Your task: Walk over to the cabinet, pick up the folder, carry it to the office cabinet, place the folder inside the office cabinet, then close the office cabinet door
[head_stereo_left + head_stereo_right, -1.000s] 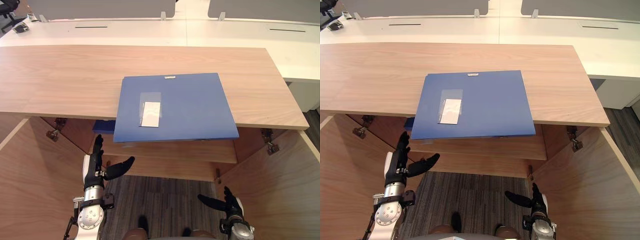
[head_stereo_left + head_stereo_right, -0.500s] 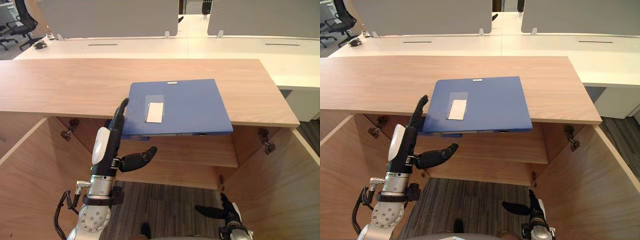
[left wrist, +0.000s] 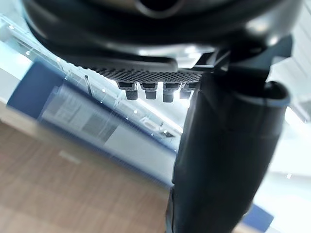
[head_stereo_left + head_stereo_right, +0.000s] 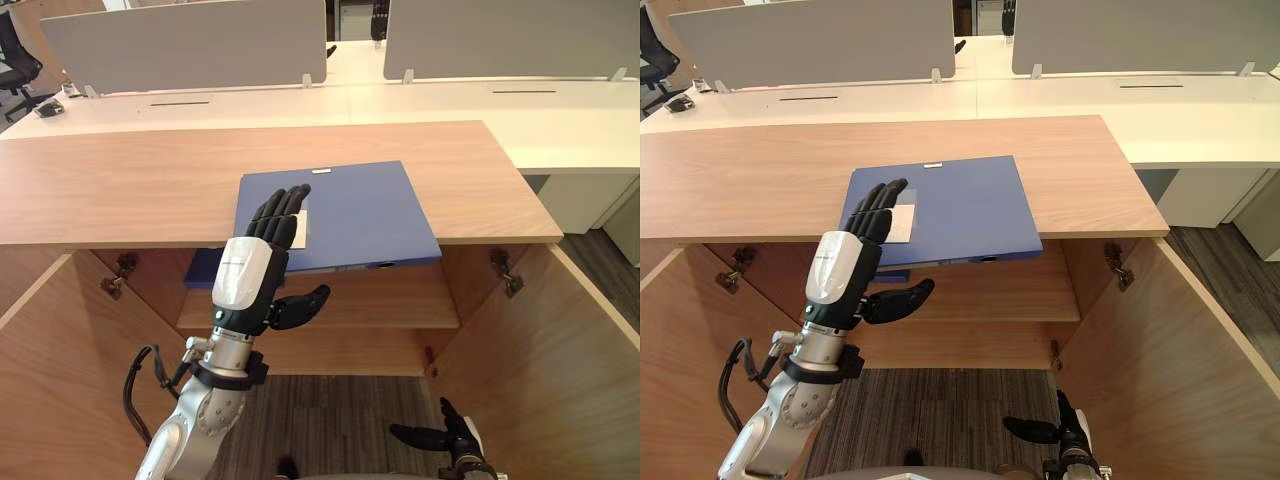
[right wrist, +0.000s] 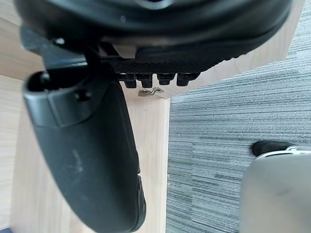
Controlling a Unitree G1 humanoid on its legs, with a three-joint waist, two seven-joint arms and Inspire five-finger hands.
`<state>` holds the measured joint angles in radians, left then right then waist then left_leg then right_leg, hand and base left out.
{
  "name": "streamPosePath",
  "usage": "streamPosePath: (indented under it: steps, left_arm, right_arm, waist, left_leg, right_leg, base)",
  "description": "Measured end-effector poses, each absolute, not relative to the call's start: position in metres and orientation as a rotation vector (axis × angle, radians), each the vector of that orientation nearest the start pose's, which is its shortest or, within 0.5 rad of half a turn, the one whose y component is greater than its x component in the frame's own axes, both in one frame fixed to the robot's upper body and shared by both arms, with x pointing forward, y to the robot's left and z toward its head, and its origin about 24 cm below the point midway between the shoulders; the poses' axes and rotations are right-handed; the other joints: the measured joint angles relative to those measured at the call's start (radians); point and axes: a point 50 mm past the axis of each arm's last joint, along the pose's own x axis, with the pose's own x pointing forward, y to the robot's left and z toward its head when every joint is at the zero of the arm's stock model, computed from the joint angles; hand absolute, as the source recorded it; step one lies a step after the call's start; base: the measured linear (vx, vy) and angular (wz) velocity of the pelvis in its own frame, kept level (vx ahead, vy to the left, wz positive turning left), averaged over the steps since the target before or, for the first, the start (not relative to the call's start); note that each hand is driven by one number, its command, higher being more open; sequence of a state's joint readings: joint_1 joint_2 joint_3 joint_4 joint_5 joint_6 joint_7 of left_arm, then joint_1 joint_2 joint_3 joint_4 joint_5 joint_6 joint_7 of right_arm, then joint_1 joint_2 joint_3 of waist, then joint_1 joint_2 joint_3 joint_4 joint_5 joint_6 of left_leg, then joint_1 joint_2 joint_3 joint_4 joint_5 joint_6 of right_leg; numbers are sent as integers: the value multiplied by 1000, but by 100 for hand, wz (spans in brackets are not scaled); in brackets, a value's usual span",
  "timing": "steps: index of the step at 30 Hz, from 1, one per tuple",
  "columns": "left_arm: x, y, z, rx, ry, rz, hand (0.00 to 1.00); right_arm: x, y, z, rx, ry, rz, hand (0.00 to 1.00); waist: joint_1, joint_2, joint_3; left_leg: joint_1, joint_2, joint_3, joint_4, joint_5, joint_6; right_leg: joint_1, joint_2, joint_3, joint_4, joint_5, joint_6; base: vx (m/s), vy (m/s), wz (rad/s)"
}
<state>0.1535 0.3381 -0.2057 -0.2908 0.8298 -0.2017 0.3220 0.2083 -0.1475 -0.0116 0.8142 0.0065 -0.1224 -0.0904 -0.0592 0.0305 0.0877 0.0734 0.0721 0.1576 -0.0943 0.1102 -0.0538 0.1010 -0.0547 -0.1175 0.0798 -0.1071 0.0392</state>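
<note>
Since half a second ago the left hand [image 4: 250,275] has risen from the front edge of the cabinet top [image 4: 120,185], and its fingers now show over the near left corner of the folder [image 4: 370,215]. Its dark fingers are straight and close together, the thumb standing out sideways below the board's edge, and it holds nothing; whether the fingertips touch the cover cannot be told. That folder is a flat, smooth blue rectangle with a white label [image 4: 902,222] partly under the fingers. It lies on the pale wood-grain top, with its near edge jutting a little past the front. Below it runs a wooden shelf [image 4: 400,300], with both cabinet doors [image 4: 560,350] swung wide on small metal hinges [image 4: 503,268]. The right hand [image 4: 440,437] hangs low over the grey ribbed carpet [image 4: 340,420], fingers relaxed and thumb spread, empty. White desks [image 4: 560,110] with grey screens [image 4: 190,45] stand behind
</note>
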Motion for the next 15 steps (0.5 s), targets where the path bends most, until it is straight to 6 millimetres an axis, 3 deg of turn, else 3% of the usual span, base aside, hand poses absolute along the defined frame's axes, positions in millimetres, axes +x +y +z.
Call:
streamPosePath:
  steps: [4,11,15]
  left_arm:
    - [214,147,85,1077,-508,3,0]
    - [231,148,108,1124,-607,43,0]
    - [232,146,115,1044,-624,60,0]
  right_arm:
    - [103,-215,-138,-156,885,-188,100]
    - [110,-216,-134,-142,854,-193,100]
    - [123,-217,-124,-110,776,-215,100]
  waist:
    - [-8,-1,-1]
    - [-9,-2,-4]
    - [-11,-3,-6]
  left_leg:
    - [-4,-2,2,0,-4,0]
    - [-4,-4,24,0,-16,-1]
    - [-7,-2,45,0,-20,-3]
  right_leg:
    - [-1,-3,2,-11,1,2]
    - [-1,-2,24,-30,12,4]
    - [-17,-1,59,-32,19,7]
  base:
    - [0,0,0]
    - [29,-1,-10]
    - [38,4,-24]
